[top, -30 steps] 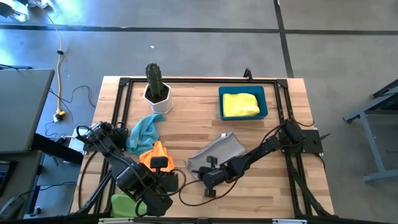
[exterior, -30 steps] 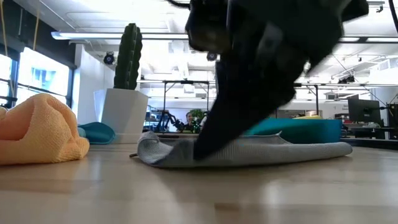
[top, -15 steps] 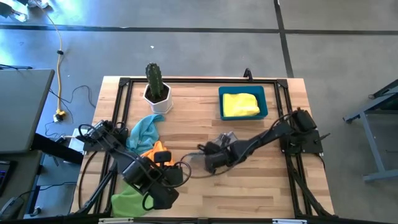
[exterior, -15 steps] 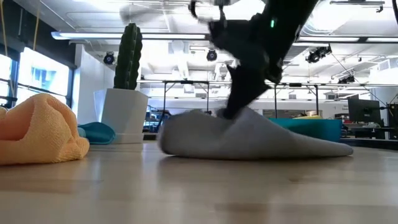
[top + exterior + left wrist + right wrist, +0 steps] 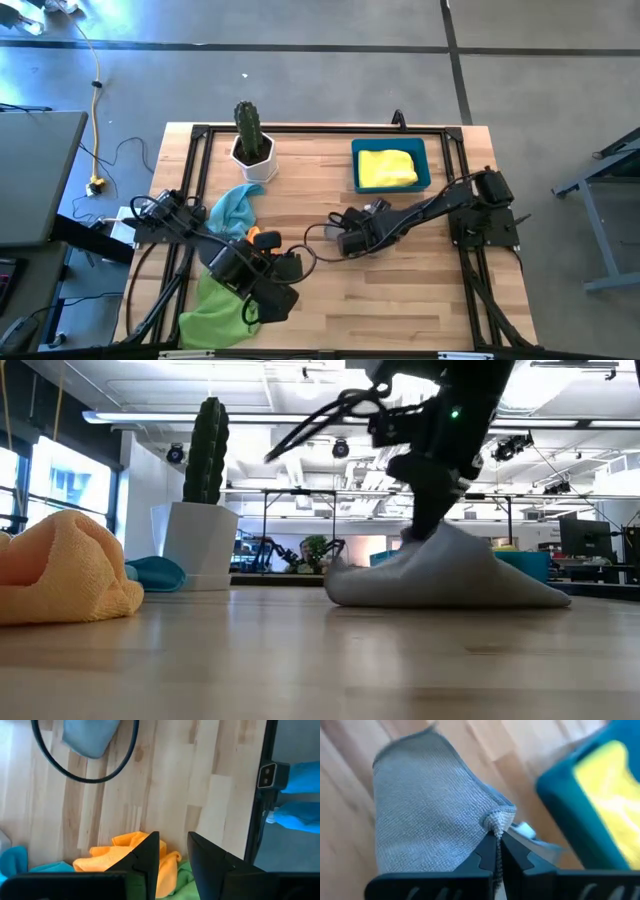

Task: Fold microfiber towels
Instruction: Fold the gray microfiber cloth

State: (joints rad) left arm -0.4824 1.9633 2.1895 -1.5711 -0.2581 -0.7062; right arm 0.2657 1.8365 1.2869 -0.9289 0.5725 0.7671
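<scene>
The grey towel stands bunched up like a tent at mid table, with my right gripper shut on its raised top. In the high view the right gripper is below the blue bin. My left gripper hovers open above the orange towel and the lime green towel, with nothing between its fingers. The light blue towel lies crumpled near the cactus pot. A yellow towel lies in the bin. My right gripper pinches a bunched corner of the grey towel's hemmed edge between its two fingertips. The fingers slant down from above. The towel drapes below the fingers, its lifted part folded over, and its lower part rests on the table.
A cactus in a white pot stands at the far left. The blue bin stands at the far right. A black frame runs along the table's edges. Cables loop between the two arms. Bare wood lies near the front right.
My right gripper has risen and gone toward the table's far right, tipping further downward, still shut on the grey towel. The towel's lifted end has come over its resting part, from flat to a bunched tent. My left gripper has swung a little toward the table's right.
</scene>
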